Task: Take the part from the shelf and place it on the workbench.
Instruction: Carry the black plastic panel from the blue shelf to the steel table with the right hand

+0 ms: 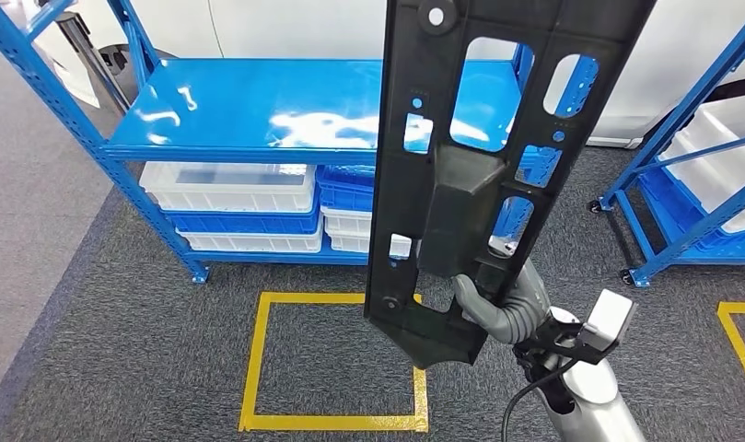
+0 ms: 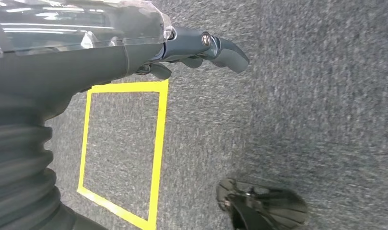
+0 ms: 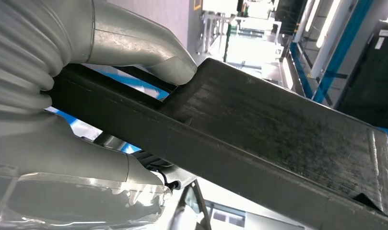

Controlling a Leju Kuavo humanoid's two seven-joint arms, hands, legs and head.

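A long black plastic part (image 1: 483, 157) with several cut-out holes stands nearly upright in the head view, in front of the blue shelf (image 1: 258, 110). My right hand (image 1: 506, 304) grips it near its lower end. In the right wrist view the same part (image 3: 278, 139) runs between the grey thumb and the fingers (image 3: 139, 48). My left hand (image 2: 192, 50) hangs over the grey carpet with nothing in it, its fingers loosely extended.
White and blue bins (image 1: 235, 198) fill the lower level of the blue shelf. A second blue rack (image 1: 709, 166) stands at the right. A yellow tape square (image 1: 336, 364) marks the carpet in front of the shelf.
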